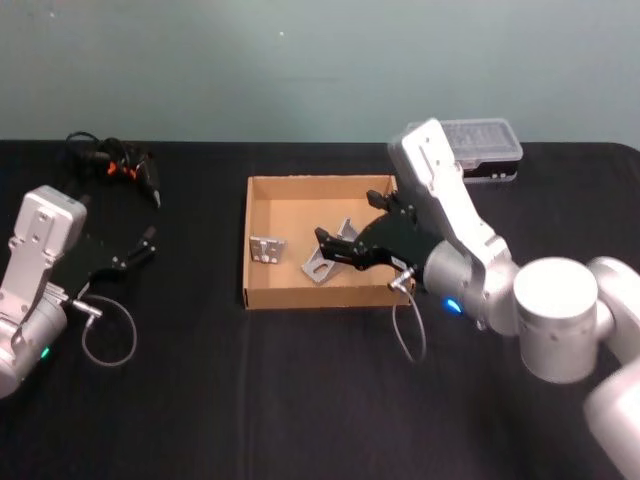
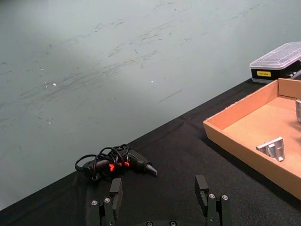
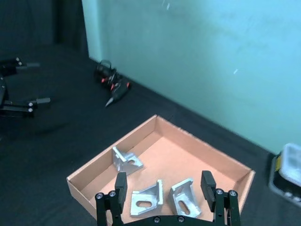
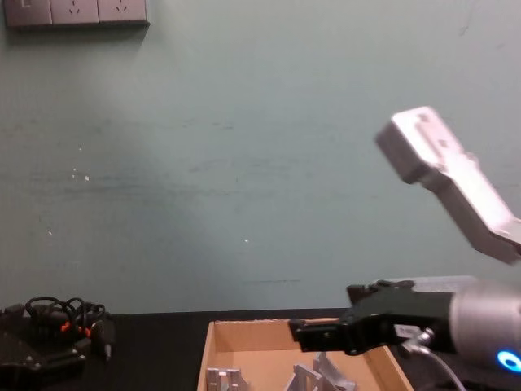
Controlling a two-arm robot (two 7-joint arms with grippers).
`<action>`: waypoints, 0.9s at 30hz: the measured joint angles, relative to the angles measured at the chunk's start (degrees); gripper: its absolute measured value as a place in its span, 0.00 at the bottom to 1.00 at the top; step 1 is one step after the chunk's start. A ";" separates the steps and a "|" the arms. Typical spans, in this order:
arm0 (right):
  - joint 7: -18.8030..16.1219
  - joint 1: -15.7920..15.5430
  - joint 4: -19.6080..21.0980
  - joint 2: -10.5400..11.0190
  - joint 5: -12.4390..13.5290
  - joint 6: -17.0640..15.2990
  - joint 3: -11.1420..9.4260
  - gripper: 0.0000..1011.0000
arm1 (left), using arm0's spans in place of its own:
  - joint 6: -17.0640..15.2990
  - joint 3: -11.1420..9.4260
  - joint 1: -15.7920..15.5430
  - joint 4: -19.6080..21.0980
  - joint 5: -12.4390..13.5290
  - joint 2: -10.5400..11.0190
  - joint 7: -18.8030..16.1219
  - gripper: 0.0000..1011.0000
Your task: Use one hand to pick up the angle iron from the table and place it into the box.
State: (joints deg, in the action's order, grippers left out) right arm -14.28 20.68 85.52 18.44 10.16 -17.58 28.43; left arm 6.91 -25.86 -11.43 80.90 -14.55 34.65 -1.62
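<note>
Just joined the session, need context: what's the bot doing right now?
The right end effector hangs open over the cardboard box, holding nothing. Three angle irons lie inside the box: one near its left wall and two close together below the open fingers. The left end effector sits open and idle over the black table, left of the box. A cabled tool lies at the far left, and a clear-lidded case sits behind the box.
</note>
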 joint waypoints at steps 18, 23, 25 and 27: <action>7.54 -12.04 0.00 -0.36 -4.54 21.86 -5.10 0.99 | 0.00 0.00 0.00 0.00 0.00 0.00 0.00 1.00; 7.52 -12.00 0.01 -0.32 -4.53 21.86 -4.99 0.99 | 0.00 0.00 0.00 0.00 0.00 0.00 0.00 1.00; 7.51 -11.96 0.04 -0.30 -4.52 21.85 -4.93 0.99 | 0.00 0.00 0.00 0.00 0.00 0.00 0.00 1.00; 7.50 -11.92 0.08 -0.29 -4.52 21.84 -4.87 0.99 | 0.00 0.00 0.00 0.00 0.00 0.00 0.00 1.00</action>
State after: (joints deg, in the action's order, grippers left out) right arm -6.77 8.75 85.61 18.15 5.64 4.26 23.56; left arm 6.90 -25.86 -11.43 80.90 -14.55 34.65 -1.62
